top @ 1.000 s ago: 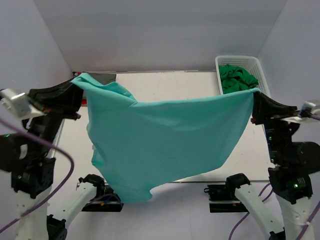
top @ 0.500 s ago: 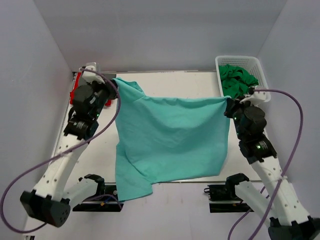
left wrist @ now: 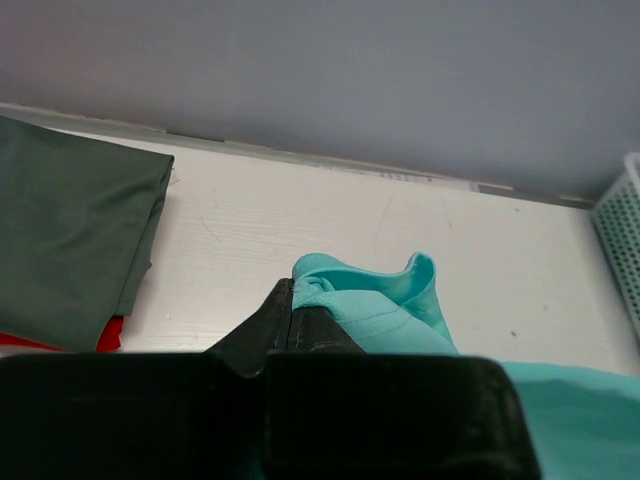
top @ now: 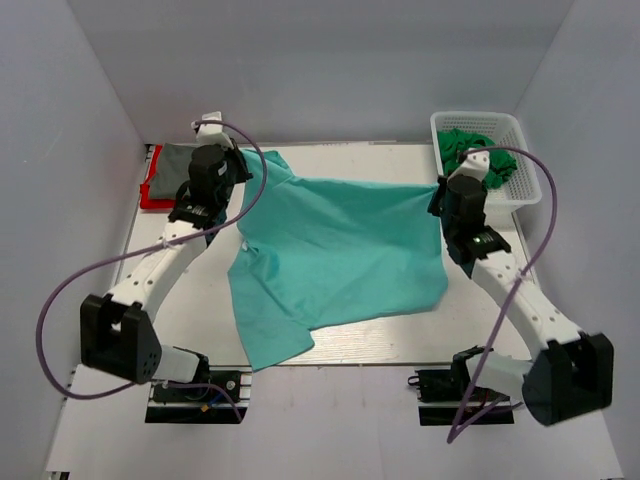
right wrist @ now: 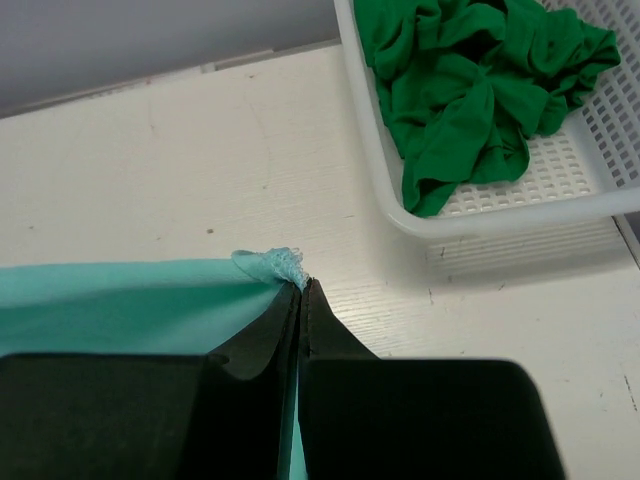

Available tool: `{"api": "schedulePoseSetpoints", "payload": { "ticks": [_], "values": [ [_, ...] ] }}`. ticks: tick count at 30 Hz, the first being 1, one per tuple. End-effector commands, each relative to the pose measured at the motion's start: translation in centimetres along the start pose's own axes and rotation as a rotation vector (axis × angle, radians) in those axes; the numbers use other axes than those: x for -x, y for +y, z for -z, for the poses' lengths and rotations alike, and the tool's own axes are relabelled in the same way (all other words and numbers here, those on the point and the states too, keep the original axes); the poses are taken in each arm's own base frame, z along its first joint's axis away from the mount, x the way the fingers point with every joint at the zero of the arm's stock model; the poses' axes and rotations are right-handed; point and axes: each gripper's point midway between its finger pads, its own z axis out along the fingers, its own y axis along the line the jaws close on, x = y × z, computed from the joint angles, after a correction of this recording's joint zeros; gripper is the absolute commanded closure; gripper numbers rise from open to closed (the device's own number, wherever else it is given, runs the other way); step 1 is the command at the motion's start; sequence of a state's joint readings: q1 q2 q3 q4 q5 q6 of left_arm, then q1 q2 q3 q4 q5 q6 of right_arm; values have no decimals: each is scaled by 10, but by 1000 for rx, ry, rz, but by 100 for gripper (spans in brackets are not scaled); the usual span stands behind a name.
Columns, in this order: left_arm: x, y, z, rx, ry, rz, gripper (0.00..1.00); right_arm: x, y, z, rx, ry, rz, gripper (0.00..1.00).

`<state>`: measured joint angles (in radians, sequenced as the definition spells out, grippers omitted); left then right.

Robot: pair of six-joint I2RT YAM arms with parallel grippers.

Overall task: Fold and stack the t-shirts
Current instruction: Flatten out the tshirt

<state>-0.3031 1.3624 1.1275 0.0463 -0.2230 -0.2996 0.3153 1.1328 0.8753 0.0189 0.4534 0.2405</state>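
The large light teal t-shirt (top: pixel 340 250) is held up by its far edge over the middle of the white table. My left gripper (top: pixel 238 165) is shut on its far left corner (left wrist: pixel 375 295). My right gripper (top: pixel 437 192) is shut on its far right corner (right wrist: pixel 268 266). A folded dark grey shirt (top: pixel 180 165) lies on a red shirt (top: pixel 152 190) at the far left; the grey one also shows in the left wrist view (left wrist: pixel 70 240). A bright green shirt (top: pixel 470 152) is crumpled in the basket and shows in the right wrist view (right wrist: pixel 470 90).
The white lattice basket (top: pixel 522 180) stands at the far right corner, close to my right gripper; its rim shows in the right wrist view (right wrist: pixel 480 222). Grey walls enclose the table. The teal shirt's near hem reaches the table's front edge (top: pixel 400 362) only at the left.
Both arms have swung forward and down, carrying the teal shirt from hanging in the air near the camera to lying partly on the table, top edge still held up at the far side.
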Motion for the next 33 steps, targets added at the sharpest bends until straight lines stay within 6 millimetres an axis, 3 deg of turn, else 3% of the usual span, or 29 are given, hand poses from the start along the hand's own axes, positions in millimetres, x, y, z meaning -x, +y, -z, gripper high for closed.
{"api": "schedulePoseSetpoints", "payload": {
  "ticks": [1,2,4,5,6,7,8,10,12,13,14,15,16,17,18,19,20,21,22,23,24,26,27,28,29,31,32,33],
  "values": [
    [33,4,-16,52,-106,0,100,47,8,-22,-21,-114,-16,100],
    [26,3,-29,55,-95,-3,100,37,7,-33,-34,-85,-1,100],
    [20,6,-42,86,-84,-7,100,55,11,-44,-37,-113,-7,100],
    [25,3,-48,84,-91,-5,100,37,13,-61,-48,-62,16,100],
    [18,10,-62,111,-79,-9,100,35,16,-79,-58,-44,30,100],
    [14,11,-68,123,-71,-12,100,45,17,-78,-56,-61,26,100],
    [10,12,-74,126,-62,-23,100,34,16,-90,-72,-30,45,100],
    [-1,20,-93,163,-45,-30,100,38,21,-107,-76,-25,55,100],
    [-11,23,-106,178,-30,-44,100,14,20,-129,-86,39,97,100],
    [-6,22,-113,187,-43,-41,100,28,28,-134,-72,13,90,100],
    [-23,30,-127,205,-13,-50,99,29,26,-140,-78,15,106,100],
    [-31,33,-133,220,4,-56,94,3,26,-155,-86,70,131,98],
    [-22,28,-142,214,-17,-50,84,22,32,-162,-82,37,119,92],
    [-28,34,-150,228,-1,-54,77,20,34,-167,-79,51,133,85],
    [-49,40,-162,250,35,-67,66,-8,29,-183,-98,118,164,83],
    [-39,36,-171,247,23,-63,19,22,39,-189,-84,65,144,75],
    [-41,35,-178,250,34,-67,1,4,37,-196,-91,125,176,65],
    [-19,25,-186,231,-1,-46,0,12,42,-204,-88,118,173,48],
    [-40,27,-194,233,66,-64,0,11,46,-204,-76,150,186,36],
    [-37,25,-196,234,71,-65,0,14,53,-203,-41,154,183,24],
    [-18,18,-196,217,44,-56,0,15,56,-202,-22,157,192,10],
    [-7,10,-192,186,37,-50,0,21,62,-190,22,155,191,10],
    [-12,11,-187,180,56,-54,0,13,63,-186,39,171,194,10],
    [-6,9,-180,166,46,-50,0,36,67,-171,69,129,173,10],
    [1,5,-174,145,33,-44,0,29,68,-166,80,145,170,10],
    [15,3,-147,131,23,-32,0,40,75,-139,157,135,146,10],
    [17,0,-137,111,35,-22,0,39,76,-133,170,140,137,10],
    [4,4,-127,110,73,-30,0,27,73,-120,186,166,135,10]
  ]
}}
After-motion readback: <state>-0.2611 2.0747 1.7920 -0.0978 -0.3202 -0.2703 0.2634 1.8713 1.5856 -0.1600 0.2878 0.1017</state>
